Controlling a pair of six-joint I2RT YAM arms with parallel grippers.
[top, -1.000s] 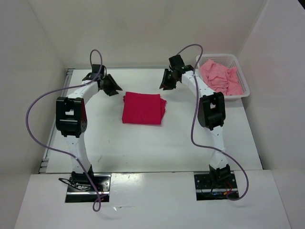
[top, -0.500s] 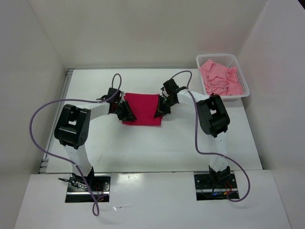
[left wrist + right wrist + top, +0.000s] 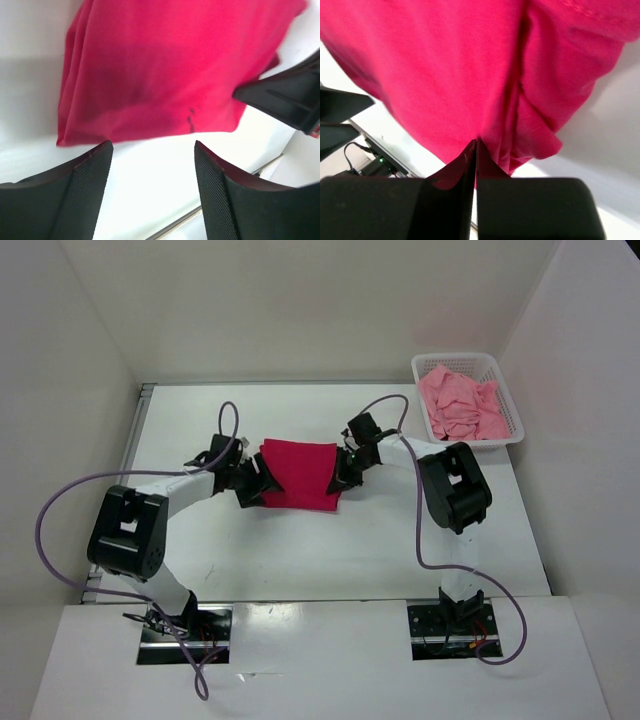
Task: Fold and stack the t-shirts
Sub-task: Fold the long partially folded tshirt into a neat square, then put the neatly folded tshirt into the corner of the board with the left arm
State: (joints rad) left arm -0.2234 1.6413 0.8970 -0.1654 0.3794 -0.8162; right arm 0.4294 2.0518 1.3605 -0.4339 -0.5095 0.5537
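A folded crimson t-shirt (image 3: 300, 475) lies flat mid-table. A crumpled light pink t-shirt (image 3: 462, 405) fills the basket at the back right. My left gripper (image 3: 256, 483) sits low at the crimson shirt's left edge. Its jaws stand open (image 3: 152, 147) over the cloth's left part. My right gripper (image 3: 345, 469) is at the shirt's right edge. In the right wrist view its jaws are shut (image 3: 476, 143), pinching the hem of the crimson t-shirt (image 3: 445, 65), and creases run to the tips. No maroon shirt is in view.
A white mesh basket (image 3: 515, 418) stands at the back right corner against the right wall. White walls close in the table at the back and sides. Purple cables loop off both arms. The table's metal left edge (image 3: 140, 430) shows beside the left arm.
Both arms came down from the back of the table to the crimson shirt's left and right edges. The right jaws shut on the hem, and the left jaws opened wider.
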